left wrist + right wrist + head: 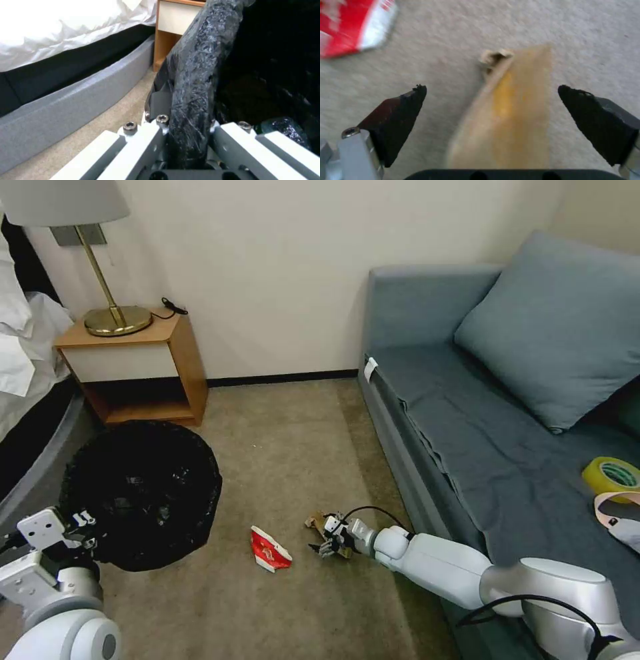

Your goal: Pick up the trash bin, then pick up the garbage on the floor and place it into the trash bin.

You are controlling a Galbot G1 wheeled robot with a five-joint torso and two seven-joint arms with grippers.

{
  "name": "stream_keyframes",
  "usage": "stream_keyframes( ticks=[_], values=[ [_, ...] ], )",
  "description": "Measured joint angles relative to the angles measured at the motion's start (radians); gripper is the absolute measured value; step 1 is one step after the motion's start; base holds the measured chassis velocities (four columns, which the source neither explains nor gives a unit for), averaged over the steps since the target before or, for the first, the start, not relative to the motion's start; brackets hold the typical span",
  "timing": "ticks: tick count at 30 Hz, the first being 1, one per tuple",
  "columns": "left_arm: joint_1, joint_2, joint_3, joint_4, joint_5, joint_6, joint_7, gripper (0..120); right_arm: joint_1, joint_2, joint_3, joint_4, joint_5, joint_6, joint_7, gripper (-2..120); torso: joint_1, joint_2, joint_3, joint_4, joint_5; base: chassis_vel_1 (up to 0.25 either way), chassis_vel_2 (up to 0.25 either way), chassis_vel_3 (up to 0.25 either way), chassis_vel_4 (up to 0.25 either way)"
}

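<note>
Right jaws: spread wide, black pads on either side of the brown paper scrap (506, 110), neither pad touching it.
Left jaws: pressed on the rim of the round trash bin lined with crinkly black plastic (140, 490), pinching the bag-covered edge.
Right arm pose: white arm reaches low from the sofa side and forward along the floor, right gripper (331, 540) down at the carpet (280, 447) over the scrap.
Left arm pose: left gripper (83, 527) sits at the near-left edge of the bin, wrist bent in toward it.
Bin look: wide dark mouth facing up, glossy wrinkled liner folded over the rim; it is near the wooden bedside table (140, 360), and I cannot tell whether it rests on the carpet.
Scrap look: tan paper, flat and long with a crumpled end, a yellowish streak down its middle; in the head view it lies on the carpet just beside the grey sofa (467, 447).
Carton: flattened red-and-white carton (269, 550) lies on the carpet between the bin and the scrap, apart from both.
Right wrist view adds: the gap between pads and scrap, and a corner of the carton (350, 25) beyond.
Left wrist view adds: the liner rim (196, 82) running up between the white fingers (140, 142), with the white bedding (66, 27) alongside.
</note>
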Motion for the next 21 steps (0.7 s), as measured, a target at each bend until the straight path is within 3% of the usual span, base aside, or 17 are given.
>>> stream_keyframes(
  ticks=[15,21],
  values=[
    [0.001,-0.003,0.006,-0.002,0.01,-0.001,0.001,2,-0.03,0.035,0.039,-0.108,-0.047,0.03,-0.013,98,0.0,0.0,0.0,0.0,0.0001,0.0,0.0,0.0,0.0],
    [0.001,-0.003,0.006,-0.001,0.011,-0.003,0.001,2,-0.042,0.044,0.038,-0.122,-0.053,0.036,-0.014,80,0.0,0.0,0.0,0.0,0.0001,0.0,0.0,0.0,0.0]
  ],
)
